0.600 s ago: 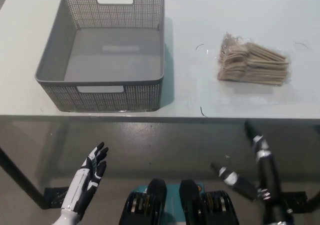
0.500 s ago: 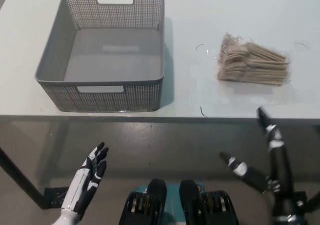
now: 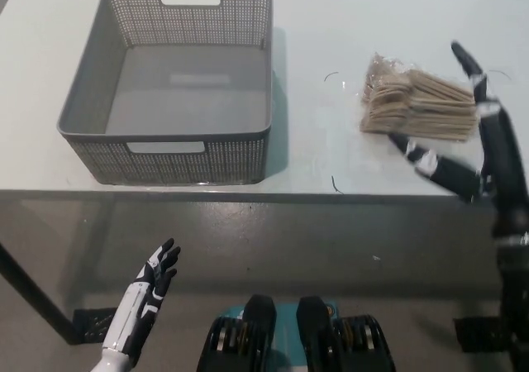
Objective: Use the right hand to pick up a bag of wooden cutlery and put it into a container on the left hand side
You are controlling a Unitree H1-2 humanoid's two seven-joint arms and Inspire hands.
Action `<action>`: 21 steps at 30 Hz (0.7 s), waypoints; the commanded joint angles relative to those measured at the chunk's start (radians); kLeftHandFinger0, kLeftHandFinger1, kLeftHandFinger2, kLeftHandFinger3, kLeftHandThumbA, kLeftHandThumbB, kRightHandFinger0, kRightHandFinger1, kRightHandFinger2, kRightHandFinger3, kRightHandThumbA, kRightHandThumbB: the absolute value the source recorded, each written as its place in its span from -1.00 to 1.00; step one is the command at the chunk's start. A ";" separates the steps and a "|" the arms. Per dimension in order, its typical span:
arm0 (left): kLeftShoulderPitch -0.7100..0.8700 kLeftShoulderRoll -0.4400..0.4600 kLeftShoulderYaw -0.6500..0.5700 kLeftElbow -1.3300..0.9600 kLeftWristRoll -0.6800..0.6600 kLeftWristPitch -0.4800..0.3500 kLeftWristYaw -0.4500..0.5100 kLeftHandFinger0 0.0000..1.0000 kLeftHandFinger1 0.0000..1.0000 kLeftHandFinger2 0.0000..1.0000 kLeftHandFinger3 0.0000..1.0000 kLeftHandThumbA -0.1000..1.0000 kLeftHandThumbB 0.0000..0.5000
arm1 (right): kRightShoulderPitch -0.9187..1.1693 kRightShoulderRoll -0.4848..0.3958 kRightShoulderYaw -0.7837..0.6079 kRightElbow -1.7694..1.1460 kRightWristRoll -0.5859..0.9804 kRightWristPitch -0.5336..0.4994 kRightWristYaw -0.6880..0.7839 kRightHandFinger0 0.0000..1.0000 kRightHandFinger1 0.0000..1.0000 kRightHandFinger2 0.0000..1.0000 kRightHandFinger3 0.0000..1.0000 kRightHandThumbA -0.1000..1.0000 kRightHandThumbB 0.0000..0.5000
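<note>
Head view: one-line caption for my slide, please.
Open right robot hand beside the cutlery bag; grey basket empty; left robot hand idle, low left.

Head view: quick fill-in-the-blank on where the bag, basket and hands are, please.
The bag of wooden cutlery lies on the white ____, right of the grey basket. The black right hand, at the bag's right end, is ____, holding nothing. The white left hand hangs at the picture's lower ____.
Missing: table; open; left.

A clear bag of wooden cutlery [image 3: 420, 105] is laid flat on the counter [image 3: 314, 25], framed between the spread fingers of the right hand [image 3: 486, 161]. A grey perforated container [image 3: 178, 159] is set upright, well to that hand's left.
</note>
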 commanded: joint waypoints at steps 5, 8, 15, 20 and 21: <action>-0.005 0.008 0.002 0.004 -0.001 -0.055 -0.004 1.00 1.00 1.00 1.00 0.95 -0.86 | -0.253 -0.098 0.060 0.166 -0.101 0.202 0.140 1.00 1.00 1.00 1.00 0.62 0.98; -0.003 0.009 0.000 0.001 0.005 -0.050 -0.005 1.00 1.00 1.00 1.00 0.96 -0.89 | -0.327 -0.125 0.098 0.249 -0.125 0.245 0.181 1.00 1.00 1.00 1.00 0.59 1.00; -0.001 0.013 -0.001 0.008 0.001 -0.058 -0.014 1.00 1.00 1.00 1.00 0.96 -1.00 | -0.416 -0.145 0.157 0.385 -0.148 0.274 0.208 1.00 1.00 1.00 1.00 0.44 1.00; 0.001 0.014 -0.004 0.010 -0.006 -0.062 -0.025 1.00 1.00 1.00 1.00 0.94 -1.00 | -0.468 -0.156 0.189 0.474 -0.158 0.272 0.234 1.00 1.00 1.00 1.00 0.48 1.00; 0.001 0.013 -0.004 0.012 -0.006 -0.062 -0.024 1.00 1.00 1.00 1.00 0.94 -0.99 | -0.483 -0.163 0.205 0.498 -0.166 0.274 0.248 1.00 1.00 1.00 1.00 0.47 1.00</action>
